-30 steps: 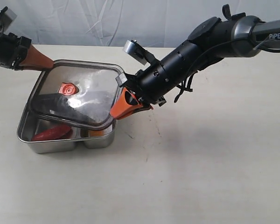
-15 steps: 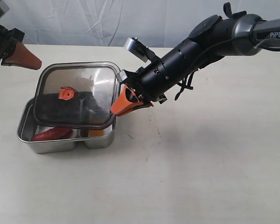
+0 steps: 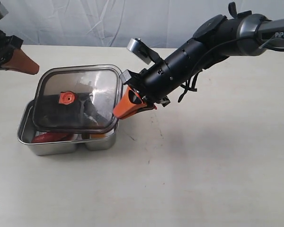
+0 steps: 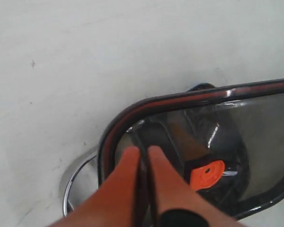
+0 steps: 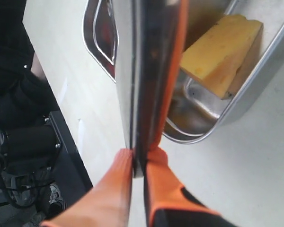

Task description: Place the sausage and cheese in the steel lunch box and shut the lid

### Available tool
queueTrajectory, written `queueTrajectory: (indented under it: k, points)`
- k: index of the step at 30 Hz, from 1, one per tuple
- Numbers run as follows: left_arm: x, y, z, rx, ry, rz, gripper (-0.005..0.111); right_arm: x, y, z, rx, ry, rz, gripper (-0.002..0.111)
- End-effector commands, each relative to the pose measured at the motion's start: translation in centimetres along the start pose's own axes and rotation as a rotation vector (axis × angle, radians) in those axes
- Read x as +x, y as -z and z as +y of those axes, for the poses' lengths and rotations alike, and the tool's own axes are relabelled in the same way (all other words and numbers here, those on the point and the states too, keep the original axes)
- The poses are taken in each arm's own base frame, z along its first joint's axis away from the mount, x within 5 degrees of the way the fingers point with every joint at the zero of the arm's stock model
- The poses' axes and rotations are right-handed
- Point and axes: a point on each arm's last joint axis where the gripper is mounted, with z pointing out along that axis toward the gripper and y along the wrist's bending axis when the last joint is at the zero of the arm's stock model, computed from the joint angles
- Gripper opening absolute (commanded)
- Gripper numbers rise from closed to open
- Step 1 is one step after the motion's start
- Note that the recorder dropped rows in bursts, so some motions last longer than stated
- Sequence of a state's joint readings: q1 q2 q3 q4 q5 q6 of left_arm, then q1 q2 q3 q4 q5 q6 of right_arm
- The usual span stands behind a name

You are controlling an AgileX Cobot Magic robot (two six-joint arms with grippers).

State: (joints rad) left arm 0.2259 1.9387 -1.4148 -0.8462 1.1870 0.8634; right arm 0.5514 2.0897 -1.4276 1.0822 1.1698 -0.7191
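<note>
We are working over a pale table (image 3: 213, 184), and the right arm (image 3: 203, 49) is reaching in from the upper right of the exterior frame toward its centre-left. The steel lunch box (image 3: 24, 137) is sitting at the left of that frame. The lid (image 3: 97, 85) is lying over it askew, shifted toward the top of the frame, so the box's near wall and a strip of both compartments are showing below the lid's lower edge. We are judging that it is not yet seated and that lining it up with the rim is the step in hand.

The right pincer (image 3: 119, 112) is clamping the lid's right edge, one finger on each face, as the right wrist view shows. Gripping at the edge is letting it carry that side and steer the lid without covering the top. The left pincer (image 3: 34, 69) is hanging in the upper left corner, apart from the lid, its fingers drawn nearly together on nothing. From there it is leaving the lid free to move, and we are guessing it could press a corner down.

The sausage (image 3: 48, 137) is lying in the left compartment, showing as a red sliver under the lid. The cheese (image 5: 222, 52) is resting in the right compartment, so both are already loaded. The small orange valve (image 3: 65, 98) is marking the lid's centre, left of the middle of the exterior frame.
</note>
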Motion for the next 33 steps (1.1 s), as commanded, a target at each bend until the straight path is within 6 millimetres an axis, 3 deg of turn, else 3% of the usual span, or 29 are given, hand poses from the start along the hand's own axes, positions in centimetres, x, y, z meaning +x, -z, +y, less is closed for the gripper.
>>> queueTrajectory:
  k: [1,3,6,11,14,24,33]
  points:
    - [0.6,2.3,1.6,0.013,0.039,-0.054,0.041,-0.1,0.3,0.4,-0.031,0.002,-0.005,-0.001]
    - [0.7,2.7,2.7,0.028,0.048,-0.095,0.059,-0.1,0.3,0.4,-0.033,0.012,-0.003,-0.001]
    - [0.6,1.1,4.4,0.105,0.062,-0.151,0.057,0.0,0.3,0.6,-0.054,0.024,0.009,-0.001]
    - [1.2,-2.3,5.8,0.151,0.098,-0.086,0.056,-0.3,0.3,0.9,-0.085,0.023,-0.019,-0.001]
    - [1.3,-3.3,6.1,0.176,0.113,-0.086,0.056,-0.3,0.4,0.9,-0.087,0.024,-0.021,-0.001]
    - [1.3,-3.3,6.0,0.175,0.117,-0.086,0.056,-0.4,0.4,1.0,-0.100,0.020,-0.033,-0.001]
    - [0.6,-0.3,3.6,0.108,0.066,-0.087,0.056,-0.9,0.5,1.6,-0.163,0.011,-0.094,-0.001]
